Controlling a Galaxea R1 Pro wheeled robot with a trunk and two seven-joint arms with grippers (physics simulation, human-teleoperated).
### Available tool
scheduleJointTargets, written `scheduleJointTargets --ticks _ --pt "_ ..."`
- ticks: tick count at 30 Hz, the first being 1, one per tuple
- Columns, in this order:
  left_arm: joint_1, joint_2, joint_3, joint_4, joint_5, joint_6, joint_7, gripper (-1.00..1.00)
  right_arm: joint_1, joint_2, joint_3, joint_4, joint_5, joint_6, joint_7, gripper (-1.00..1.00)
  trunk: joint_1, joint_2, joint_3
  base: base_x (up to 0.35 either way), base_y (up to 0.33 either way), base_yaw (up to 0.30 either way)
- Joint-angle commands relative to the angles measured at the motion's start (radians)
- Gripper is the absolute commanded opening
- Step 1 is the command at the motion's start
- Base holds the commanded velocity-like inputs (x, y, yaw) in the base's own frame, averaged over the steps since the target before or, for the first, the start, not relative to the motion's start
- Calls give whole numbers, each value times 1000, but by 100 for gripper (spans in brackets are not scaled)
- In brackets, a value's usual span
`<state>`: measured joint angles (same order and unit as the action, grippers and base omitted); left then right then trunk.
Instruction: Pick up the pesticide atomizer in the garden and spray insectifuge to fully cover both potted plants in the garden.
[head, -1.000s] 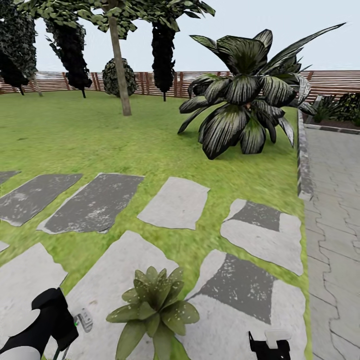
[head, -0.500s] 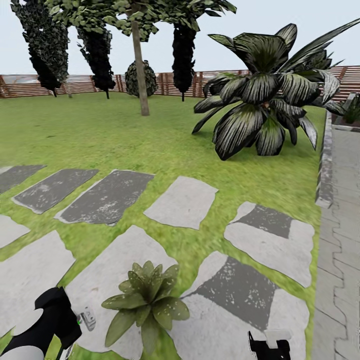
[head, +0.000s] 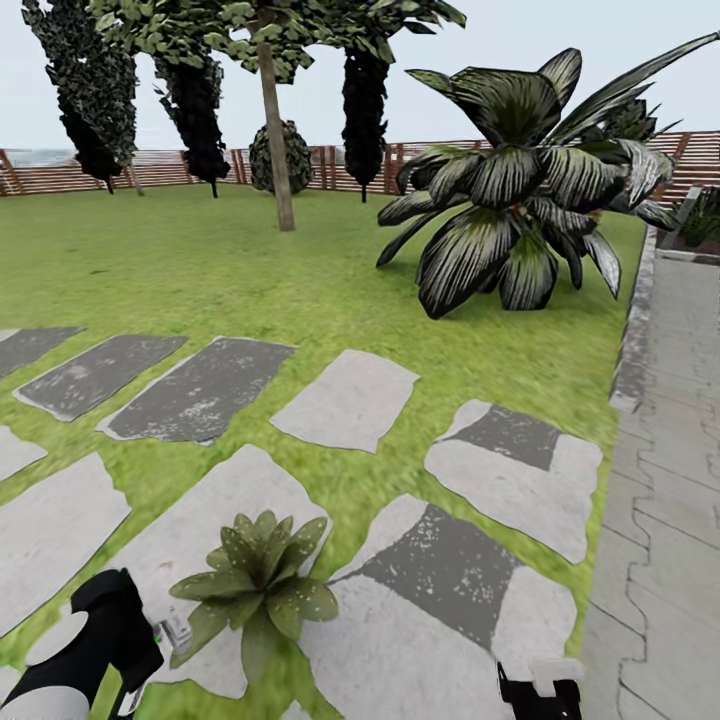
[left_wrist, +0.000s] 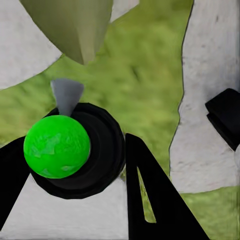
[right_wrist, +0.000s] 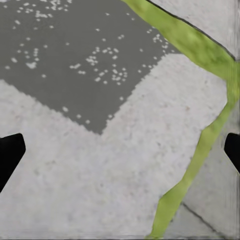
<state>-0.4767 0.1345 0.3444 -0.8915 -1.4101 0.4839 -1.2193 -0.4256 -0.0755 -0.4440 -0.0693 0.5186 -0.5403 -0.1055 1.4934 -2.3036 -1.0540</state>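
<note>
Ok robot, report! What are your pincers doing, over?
Left pincer shut on black atomizer with green ball top. Right pincer open over grey stepping stone. Small green rosette potted plant just ahead, nothing blocking.

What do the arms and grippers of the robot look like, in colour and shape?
The left arm has a white shell ending in a black wrist block. The left gripper has flat black pointed fingers, one with a narrow slot. The right gripper is black with a white part.

Right tool (head: 539, 692) cut off by frame edge, atomizer (left_wrist: 75, 150) body hidden beneath its cap
</note>
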Motion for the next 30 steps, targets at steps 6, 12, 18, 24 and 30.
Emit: scheduleJointTargets --ticks 6,12,18,24,30 --pt "-3 -1 -2 -1 -6 47 -7 -100 -1 0 -3 2 11 -3 -7 100 -1 0 -1 -278 -212 173" --pt "-6 -1 -11 -1 -35 48 -11 -100 -1 0 -2 2 11 -3 -7 100 -1 0 -1 -231 -182 274" --pt "-73 5 -48 -3 -74 57 -128 -100 -1 0 -2 2 11 -3 -7 100 -1 0 -1 -21 -18 278" --pt "-145 -15 -70 -29 -230 126 -253 -100 -1 0 -3 2 11 -3 -7 100 -1 0 -1 -1 0 214" --pt "-142 -18 -71 -99 -245 130 -352 -100 -1 -1 -4 2 11 -3 -7 100 -1 0 -1 0 0 11"
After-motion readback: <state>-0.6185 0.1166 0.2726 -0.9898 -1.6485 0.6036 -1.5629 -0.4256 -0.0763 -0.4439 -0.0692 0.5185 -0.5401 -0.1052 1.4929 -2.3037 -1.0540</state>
